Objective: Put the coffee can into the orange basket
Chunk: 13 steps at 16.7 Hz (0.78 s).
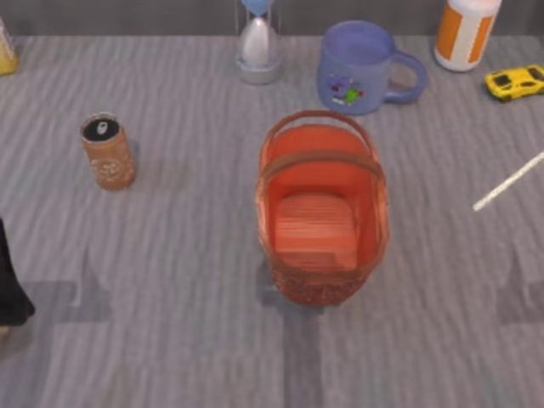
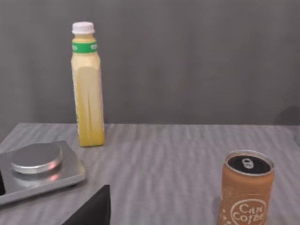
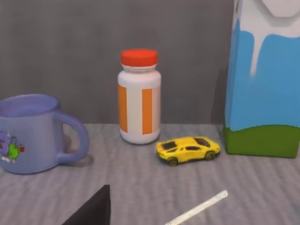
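The coffee can [image 1: 108, 153] stands upright at the table's left, orange-brown with a dark top; it also shows in the left wrist view [image 2: 246, 190], ahead of that gripper and apart from it. The orange basket [image 1: 321, 208] sits in the middle of the table, its brownish handle arched across it and its ribbed floor bare. My left gripper [image 1: 10, 289] is a dark shape at the left edge, nearer the front than the can. My right gripper [image 3: 96, 211] shows only as a dark tip in its own wrist view and is out of the top view.
Along the back stand an hourglass [image 1: 259, 42], a blue mug [image 1: 361, 68], a white-and-orange bottle [image 1: 465, 32] and a yellow toy car [image 1: 515, 82]. A pale stick [image 1: 510, 181] lies at the right. A yellow bottle [image 2: 87, 84], a scale [image 2: 37, 164] and a blue-green carton [image 3: 265, 79] stand near the edges.
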Tool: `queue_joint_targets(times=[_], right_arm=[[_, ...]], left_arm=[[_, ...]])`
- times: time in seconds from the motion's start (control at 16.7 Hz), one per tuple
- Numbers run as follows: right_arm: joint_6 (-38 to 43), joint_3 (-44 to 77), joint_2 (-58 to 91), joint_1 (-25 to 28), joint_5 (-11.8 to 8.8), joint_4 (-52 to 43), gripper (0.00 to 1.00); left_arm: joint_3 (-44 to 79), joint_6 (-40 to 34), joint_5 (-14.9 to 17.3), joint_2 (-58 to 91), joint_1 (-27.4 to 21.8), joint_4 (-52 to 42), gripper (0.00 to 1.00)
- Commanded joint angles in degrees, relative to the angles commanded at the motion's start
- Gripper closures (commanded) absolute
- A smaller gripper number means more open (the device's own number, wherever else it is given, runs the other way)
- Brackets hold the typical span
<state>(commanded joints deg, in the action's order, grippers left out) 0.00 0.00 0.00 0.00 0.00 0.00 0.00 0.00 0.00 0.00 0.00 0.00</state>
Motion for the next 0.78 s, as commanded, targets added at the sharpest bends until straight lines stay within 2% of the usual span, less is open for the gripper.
queue_joint_targets(times=[0.36,0.78], right_arm=[[0.00,0.00,0.00,0.00,0.00,0.00,0.00],[0.00,0.00,0.00,0.00,0.00,0.00,0.00]], left_arm=[[5.27,1.83,0.50,5.62,-1.00,-4.64,0.00],[31.21,10.48,2.47,35.94,-5.19,-26.73,0.00]])
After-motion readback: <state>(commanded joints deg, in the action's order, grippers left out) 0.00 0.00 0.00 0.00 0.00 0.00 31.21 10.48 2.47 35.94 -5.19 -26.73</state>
